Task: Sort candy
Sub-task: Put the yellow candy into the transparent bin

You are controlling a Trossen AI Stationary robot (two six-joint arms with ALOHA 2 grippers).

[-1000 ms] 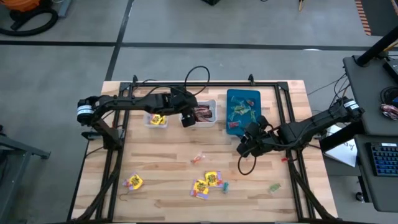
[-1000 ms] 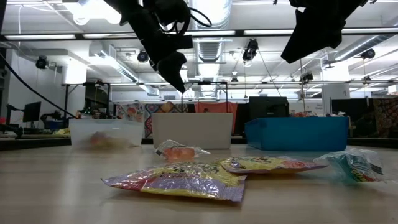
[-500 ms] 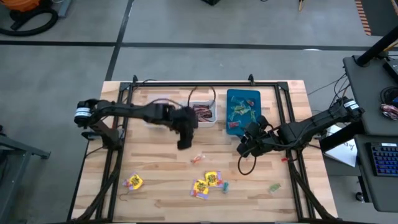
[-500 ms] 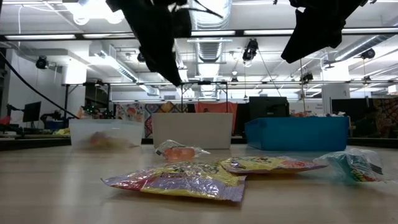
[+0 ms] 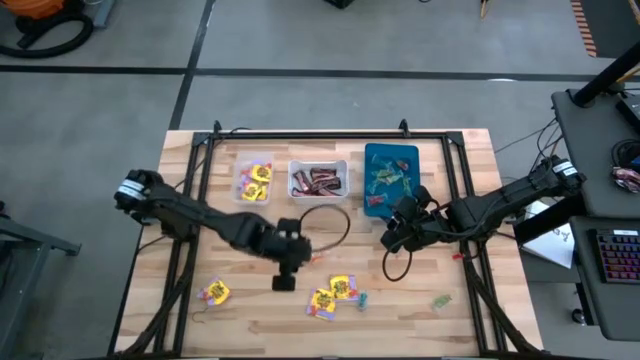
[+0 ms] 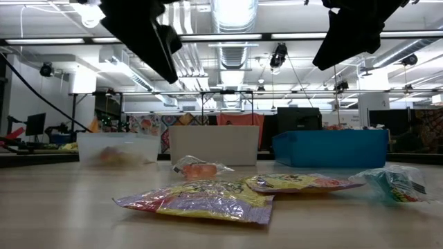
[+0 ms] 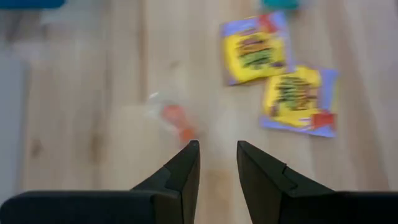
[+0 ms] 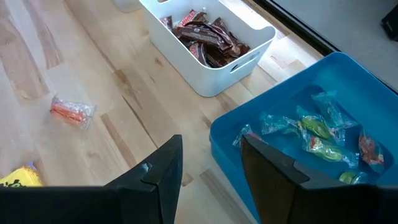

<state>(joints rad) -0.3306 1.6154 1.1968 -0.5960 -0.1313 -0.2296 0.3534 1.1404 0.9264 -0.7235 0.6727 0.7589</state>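
Loose candy lies on the wooden table: an orange piece in clear wrap [image 7: 174,118], two yellow packets [image 7: 255,46] [image 7: 297,96], a third yellow packet [image 5: 213,292], a teal piece [image 5: 362,298] and a green one [image 5: 441,300]. My left gripper [image 5: 283,284] hangs open above the table, just to the near left of the orange piece, with nothing between its fingers [image 7: 217,155]. My right gripper [image 5: 390,238] waits open above the table, near the blue bin's near edge, its fingers [image 8: 217,168] also empty.
Three bins stand in a row at the far side: a clear one [image 5: 254,180] with yellow packets, a white one [image 5: 319,180] with dark bars, a blue one [image 5: 390,178] with small green and teal pieces. A black cable [image 5: 335,225] loops over the table's middle.
My left gripper has swung from over the bins at the far side toward the table's near edge, staying at about the same height, and now hangs above the loose candy. My right arm has kept still.
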